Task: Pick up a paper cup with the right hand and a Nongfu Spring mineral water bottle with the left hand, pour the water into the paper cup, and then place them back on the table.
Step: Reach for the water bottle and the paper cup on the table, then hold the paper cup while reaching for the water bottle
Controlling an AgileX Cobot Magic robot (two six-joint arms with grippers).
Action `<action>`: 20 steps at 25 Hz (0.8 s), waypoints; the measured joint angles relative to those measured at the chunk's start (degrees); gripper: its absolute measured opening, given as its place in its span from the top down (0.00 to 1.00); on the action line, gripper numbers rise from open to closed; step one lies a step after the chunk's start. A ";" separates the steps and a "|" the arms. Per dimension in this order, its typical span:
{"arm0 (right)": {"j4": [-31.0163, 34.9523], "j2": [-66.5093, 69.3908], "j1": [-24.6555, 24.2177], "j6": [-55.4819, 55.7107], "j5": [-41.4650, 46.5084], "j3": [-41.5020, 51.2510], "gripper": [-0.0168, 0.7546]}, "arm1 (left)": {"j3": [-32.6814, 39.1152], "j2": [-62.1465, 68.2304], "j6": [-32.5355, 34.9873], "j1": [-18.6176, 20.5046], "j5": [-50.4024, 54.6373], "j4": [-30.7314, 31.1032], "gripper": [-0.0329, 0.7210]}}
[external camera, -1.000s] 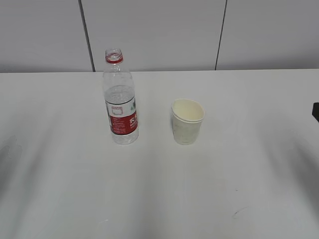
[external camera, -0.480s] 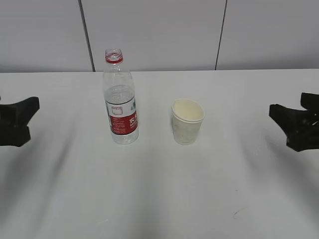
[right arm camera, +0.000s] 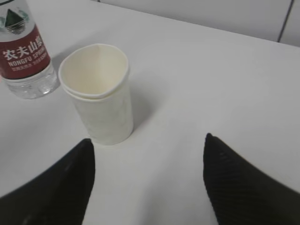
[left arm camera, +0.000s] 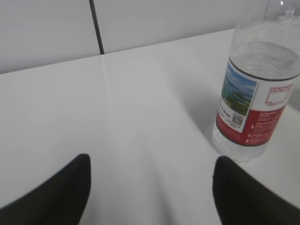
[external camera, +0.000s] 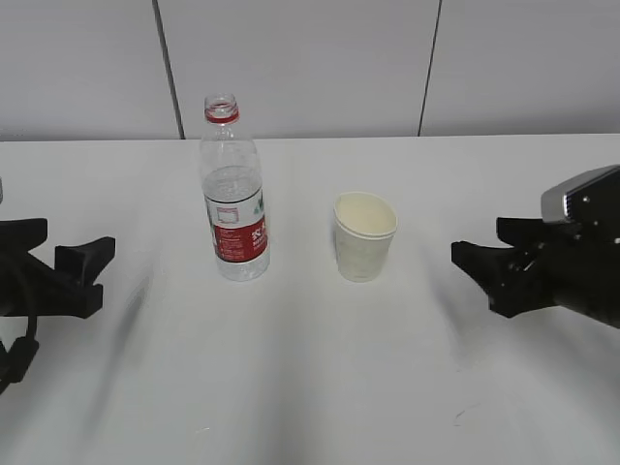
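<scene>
I have both arms in from the sides and nothing is held. My left hand (external camera: 82,276) has its jaws spread wide and sits well apart from the water bottle (external camera: 232,194), which stands upright on the table (external camera: 310,387) left of centre. In the left wrist view the bottle (left arm camera: 258,89) is off to the right of the gap between my fingers, so I judge I need to swing that way before closing. My right hand (external camera: 489,276) is also spread open, near the paper cup (external camera: 364,235) but not touching it. The cup stands upright just right of the bottle, with a clear gap between them.

The bottle has no cap on, only the red neck ring, so any tilt on the lift could spill. It looks a little over half full, so fairly heavy, and the thin clear plastic will buckle if I squeeze hard. I would take it around the labelled middle. The cup (right arm camera: 99,91) is light and soft, and its rim already looks slightly out of round. I would grip it gently at mid-height, below the rolled rim
</scene>
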 joint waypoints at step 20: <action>-9.98 23.11 4.06 0.04 -10.55 -16.67 0.24 | 0.00 1.55 -0.19 0.00 -0.81 0.40 0.29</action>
